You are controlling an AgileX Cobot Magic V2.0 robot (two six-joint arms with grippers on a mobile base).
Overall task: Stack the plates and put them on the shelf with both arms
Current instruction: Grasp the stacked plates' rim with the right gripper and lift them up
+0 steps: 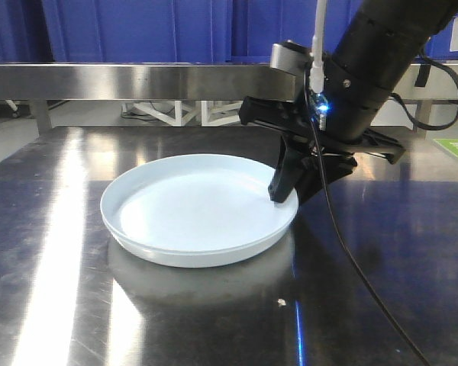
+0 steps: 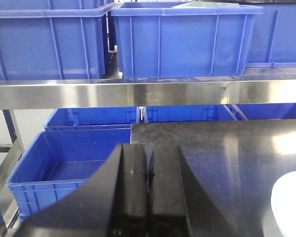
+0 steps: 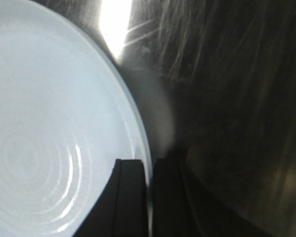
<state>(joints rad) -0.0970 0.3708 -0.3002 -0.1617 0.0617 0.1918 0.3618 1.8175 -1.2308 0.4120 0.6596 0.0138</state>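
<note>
Shelf (image 1: pixel 137 80) behind, plate (image 1: pixel 191 210) down on the worktop (image 1: pixel 61 229)
Blue crates (image 2: pixel 187 39) load the shelf; plate sits flat with the right tool (image 1: pixel 286 194) pinched onto its right rim, and the left tool (image 2: pixel 148 197) is squeezed closed on nothing, off to the plate's left, facing the shelf.

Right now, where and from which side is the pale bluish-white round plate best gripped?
Likely its low upturned rim, at the right edge, from above: the pale bluish-white round plate lies flat on the dark steel tabletop, so only the rim offers a pinch. The right hand straddles it there.
</note>
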